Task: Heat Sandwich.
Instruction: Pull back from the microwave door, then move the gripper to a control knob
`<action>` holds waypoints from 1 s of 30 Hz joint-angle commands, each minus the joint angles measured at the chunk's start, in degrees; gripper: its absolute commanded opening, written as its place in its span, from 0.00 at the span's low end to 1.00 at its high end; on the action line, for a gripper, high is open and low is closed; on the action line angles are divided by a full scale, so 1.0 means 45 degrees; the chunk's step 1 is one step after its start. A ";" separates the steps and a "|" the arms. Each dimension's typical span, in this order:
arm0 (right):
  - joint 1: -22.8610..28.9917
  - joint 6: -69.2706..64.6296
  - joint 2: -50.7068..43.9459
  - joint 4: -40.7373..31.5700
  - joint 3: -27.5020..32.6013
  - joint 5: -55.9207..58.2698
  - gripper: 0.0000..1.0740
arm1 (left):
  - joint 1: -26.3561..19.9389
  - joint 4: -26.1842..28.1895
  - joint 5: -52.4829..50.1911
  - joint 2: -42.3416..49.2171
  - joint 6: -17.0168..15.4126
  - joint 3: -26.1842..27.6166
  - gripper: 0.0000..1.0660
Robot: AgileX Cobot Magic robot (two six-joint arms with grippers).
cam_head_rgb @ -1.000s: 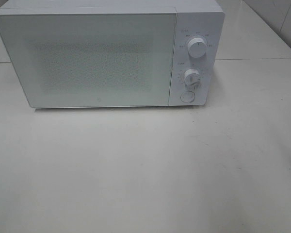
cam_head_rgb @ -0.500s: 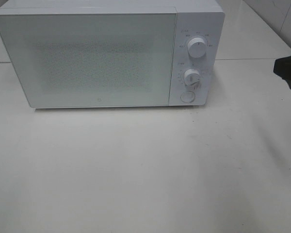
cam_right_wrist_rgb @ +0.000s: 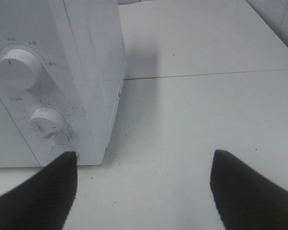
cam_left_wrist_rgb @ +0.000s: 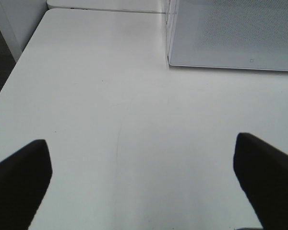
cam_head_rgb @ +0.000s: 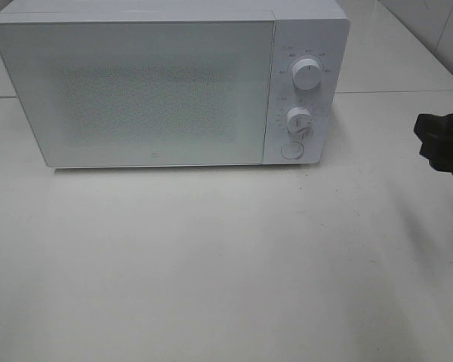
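The sandwich is out of view. A white microwave (cam_head_rgb: 151,90) stands at the back of the table with its door shut. Two dials (cam_head_rgb: 307,75) and a round button (cam_head_rgb: 291,150) sit on its right-hand panel. My right gripper (cam_head_rgb: 440,143) shows as a dark shape at the right edge, apart from the microwave and level with its lower front. In the right wrist view it (cam_right_wrist_rgb: 144,160) stands open and empty, facing the panel corner (cam_right_wrist_rgb: 62,72). My left gripper (cam_left_wrist_rgb: 141,143) is open over bare table, and the microwave's left front corner (cam_left_wrist_rgb: 230,33) lies ahead of it.
White table (cam_head_rgb: 226,264) spreads in front of the microwave. A seam between table tops (cam_head_rgb: 400,92) runs behind on the right. A tiled wall (cam_head_rgb: 438,30) rises at the far right. The table's left edge (cam_left_wrist_rgb: 19,62) drops to a dark floor.
The right gripper has come into the high view from the right edge, then shifted a little left and toward the front. The microwave has not changed.
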State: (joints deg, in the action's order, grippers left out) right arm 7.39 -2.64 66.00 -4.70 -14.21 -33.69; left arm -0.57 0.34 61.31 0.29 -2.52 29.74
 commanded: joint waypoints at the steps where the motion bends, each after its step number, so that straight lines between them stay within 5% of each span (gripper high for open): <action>1: 0.0968 0.1579 0.0497 -0.1706 0.0446 -0.1541 0.69 | -0.0025 0.0127 0.0013 0.0293 0.0025 -0.0013 0.92; 13: 0.4214 0.3272 0.2521 -0.4316 0.0573 -0.4800 0.69 | -0.0025 0.0127 0.0013 0.0293 0.0038 -0.0013 0.92; 20: 0.6226 0.4074 0.4189 -0.7181 0.0484 -0.7054 0.69 | -0.0025 0.0127 0.0013 0.0293 0.0038 -0.0013 0.92; 30: 0.7257 0.4533 0.5844 -0.8518 -0.0840 -0.7550 0.69 | -0.0025 0.0127 0.0013 0.0293 0.0038 -0.0013 0.92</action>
State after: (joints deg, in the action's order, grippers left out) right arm 39.76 16.90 91.04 -42.69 -16.16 -66.46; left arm -0.57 0.34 61.31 0.29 -2.52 29.74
